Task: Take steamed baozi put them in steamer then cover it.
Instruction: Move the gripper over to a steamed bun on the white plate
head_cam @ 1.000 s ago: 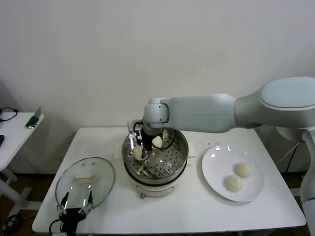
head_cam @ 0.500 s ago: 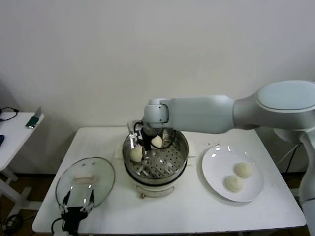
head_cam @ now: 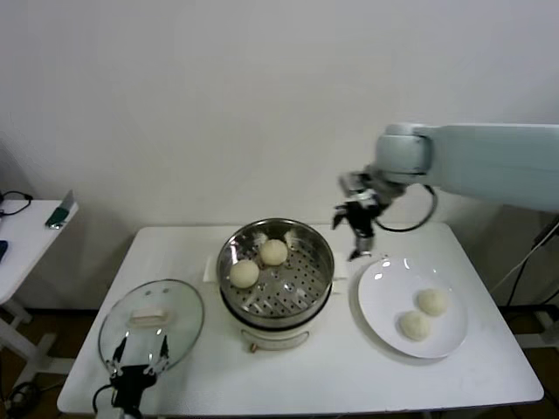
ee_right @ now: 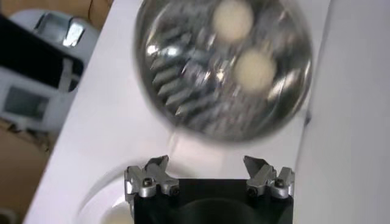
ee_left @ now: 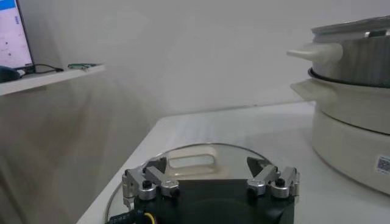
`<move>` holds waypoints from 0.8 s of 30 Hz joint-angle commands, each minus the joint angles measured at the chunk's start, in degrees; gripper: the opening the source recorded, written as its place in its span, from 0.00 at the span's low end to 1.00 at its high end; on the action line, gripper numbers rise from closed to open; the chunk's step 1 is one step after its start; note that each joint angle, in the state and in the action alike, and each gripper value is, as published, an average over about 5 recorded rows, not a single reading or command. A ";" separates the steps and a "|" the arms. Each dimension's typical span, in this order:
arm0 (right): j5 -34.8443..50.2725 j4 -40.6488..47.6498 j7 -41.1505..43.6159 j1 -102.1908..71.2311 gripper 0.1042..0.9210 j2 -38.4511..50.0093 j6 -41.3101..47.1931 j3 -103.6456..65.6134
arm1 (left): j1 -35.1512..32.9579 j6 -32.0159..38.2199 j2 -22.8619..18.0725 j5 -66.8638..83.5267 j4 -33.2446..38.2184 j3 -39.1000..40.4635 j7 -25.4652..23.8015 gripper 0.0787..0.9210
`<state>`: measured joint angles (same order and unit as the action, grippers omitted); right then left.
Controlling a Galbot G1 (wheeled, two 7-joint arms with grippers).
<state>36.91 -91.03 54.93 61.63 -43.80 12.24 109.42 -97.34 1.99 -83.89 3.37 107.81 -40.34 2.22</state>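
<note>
- The steamer point(head_cam: 276, 278), a shiny steel basket with a perforated floor on a cream-white pot base, stands at the middle of the white table point(head_cam: 306, 367).
- Two steamed baozi lie inside it: one point(head_cam: 273, 251) toward the back, the other point(head_cam: 244, 273) toward the robot's left, just beside the first; both rest on the perforated floor.
- A white plate point(head_cam: 384, 288) sits on the table to the steamer's right, near it.
- Two more baozi lie on that plate, one point(head_cam: 431, 301) farther back and one point(head_cam: 415, 326) nearer the front, close to each other.
- The cover point(head_cam: 151, 321), a clear glass lid with a cream-white oblong handle, lies flat on the table to the steamer's left, apart from it.
- The right gripper point(head_cam: 356, 234) hangs in the air between the steamer and the plate, above the table and touching nothing; its fingers point(ee_right: 149, 176) are spread apart and carry nothing.
- In the right wrist view the steamer point(ee_right: 183, 91) with its two buns shows beyond the empty jaws.
- The left gripper point(head_cam: 137, 360) is low at the table's front left edge, at the near rim of the cover; its fingers point(ee_left: 146, 182) are spread, and the lid's handle point(ee_left: 190, 159) shows between them, ungripped.
</note>
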 commanded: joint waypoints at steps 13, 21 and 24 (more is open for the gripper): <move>-23.44 0.14 -2.97 -34.29 0.88 23.41 2.35 -18.68 | -0.72 0.26 -0.44 0.10 0.42 -0.59 0.07 0.88; -25.66 5.17 -5.55 -45.51 0.88 20.96 3.90 -29.72 | -1.02 0.35 -0.70 -0.02 0.39 -0.72 0.11 0.88; -25.71 6.52 -5.97 -48.29 0.88 19.88 4.32 -32.22 | -1.06 0.39 -0.72 -0.09 0.31 -0.71 0.11 0.88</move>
<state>15.00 -87.49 50.25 25.84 -25.21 15.80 87.53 -98.31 2.41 -84.59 3.25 108.06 -41.02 2.33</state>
